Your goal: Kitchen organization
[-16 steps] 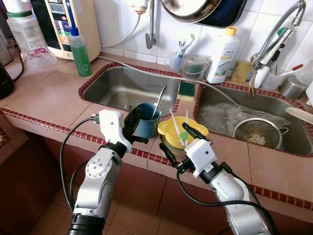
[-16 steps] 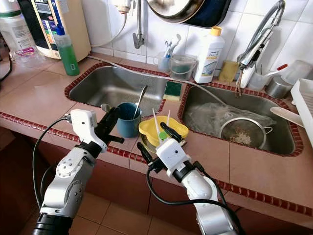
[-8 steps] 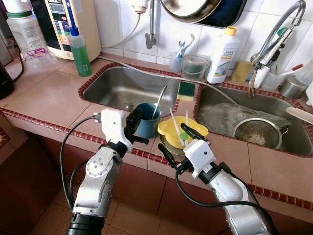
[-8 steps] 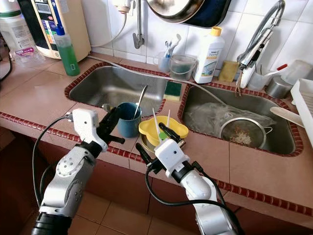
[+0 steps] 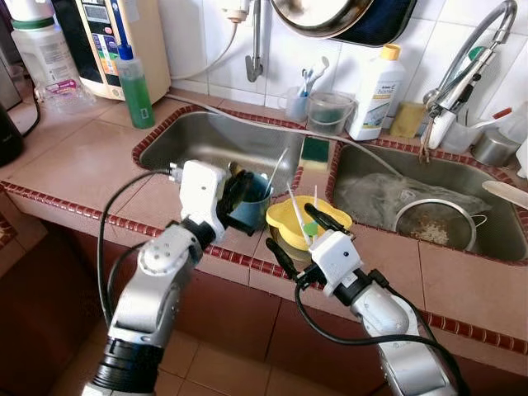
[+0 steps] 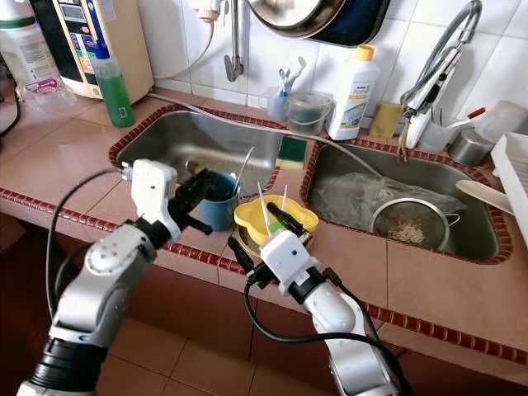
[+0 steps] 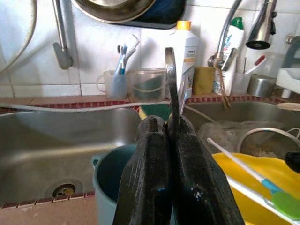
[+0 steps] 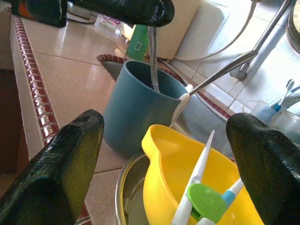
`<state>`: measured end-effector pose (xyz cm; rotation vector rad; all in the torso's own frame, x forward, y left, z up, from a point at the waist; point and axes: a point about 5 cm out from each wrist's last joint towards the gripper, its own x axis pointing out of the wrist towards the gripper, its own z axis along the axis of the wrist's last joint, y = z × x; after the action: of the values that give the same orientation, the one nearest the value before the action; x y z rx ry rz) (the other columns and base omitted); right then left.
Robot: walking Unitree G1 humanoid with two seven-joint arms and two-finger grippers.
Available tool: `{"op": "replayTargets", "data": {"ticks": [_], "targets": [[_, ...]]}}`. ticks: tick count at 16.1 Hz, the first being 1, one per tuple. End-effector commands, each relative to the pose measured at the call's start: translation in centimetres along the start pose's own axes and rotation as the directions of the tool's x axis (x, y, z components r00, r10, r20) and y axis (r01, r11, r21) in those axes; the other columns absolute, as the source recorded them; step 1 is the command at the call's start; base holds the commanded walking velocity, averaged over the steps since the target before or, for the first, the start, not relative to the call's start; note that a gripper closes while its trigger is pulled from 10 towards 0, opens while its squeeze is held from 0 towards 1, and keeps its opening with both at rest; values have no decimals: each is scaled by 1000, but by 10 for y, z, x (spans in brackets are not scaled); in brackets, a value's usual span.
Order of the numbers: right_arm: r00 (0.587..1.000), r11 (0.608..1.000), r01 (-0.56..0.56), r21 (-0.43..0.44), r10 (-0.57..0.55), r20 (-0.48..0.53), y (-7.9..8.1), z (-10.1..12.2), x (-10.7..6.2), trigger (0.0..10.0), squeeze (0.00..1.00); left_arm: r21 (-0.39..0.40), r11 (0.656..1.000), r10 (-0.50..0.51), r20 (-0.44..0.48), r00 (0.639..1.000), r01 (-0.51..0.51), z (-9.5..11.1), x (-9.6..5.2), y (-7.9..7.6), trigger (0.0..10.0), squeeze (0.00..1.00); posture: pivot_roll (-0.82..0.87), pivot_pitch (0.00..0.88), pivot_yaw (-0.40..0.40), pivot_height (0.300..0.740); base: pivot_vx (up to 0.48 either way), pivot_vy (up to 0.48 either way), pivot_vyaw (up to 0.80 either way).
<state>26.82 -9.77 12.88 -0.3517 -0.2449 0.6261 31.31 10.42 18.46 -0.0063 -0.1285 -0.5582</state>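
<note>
Left gripper [image 5: 235, 186] reaches over the rim of the dark teal plastic mug [image 5: 250, 205] in the left eye view, on the terracotta-tiled worktop [image 5: 82, 165] at the front edge of the left steel sink basin [image 5: 206, 144]. Just beside the mug sits the yellow plastic bowl [image 5: 289, 219] holding white sticks, with the right gripper [image 5: 299, 239] at its near side, one finger over the bowl and one below it.

From the right eye view, a green bottle [image 6: 114, 89] stands at the back left and a white bottle with a yellow cap [image 6: 353, 84] behind the sinks.

Looking along the left wrist, the two black fingers [image 7: 150, 173] are pressed together on a slim metal utensil handle [image 7: 171, 77] that rises upright above the mug.

Seen from the right wrist, the fingers [image 8: 56, 173] are spread wide, flanking the yellow bowl, which rests in a steel dish [image 8: 129, 199]. A green-tipped white stick [image 8: 199, 176] lies in the bowl, and the mug stands behind, touching the dish.
</note>
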Motion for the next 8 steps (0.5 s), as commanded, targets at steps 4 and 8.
{"op": "replayTargets", "data": {"ticks": [4,8], "targets": [[1000,1000,-2,-8,2,7,-1,1,2,10000,0,32,998,-51,36,998,50,24,3,2,10000,0,-77,0,-30,740,0,0,0],[1000,1000,-2,-6,2,9,-1,2,3,10000,0,51,998,-36,45,998,33,31,1,11,10000,0,-77,0,-31,740,0,0,0]]}}
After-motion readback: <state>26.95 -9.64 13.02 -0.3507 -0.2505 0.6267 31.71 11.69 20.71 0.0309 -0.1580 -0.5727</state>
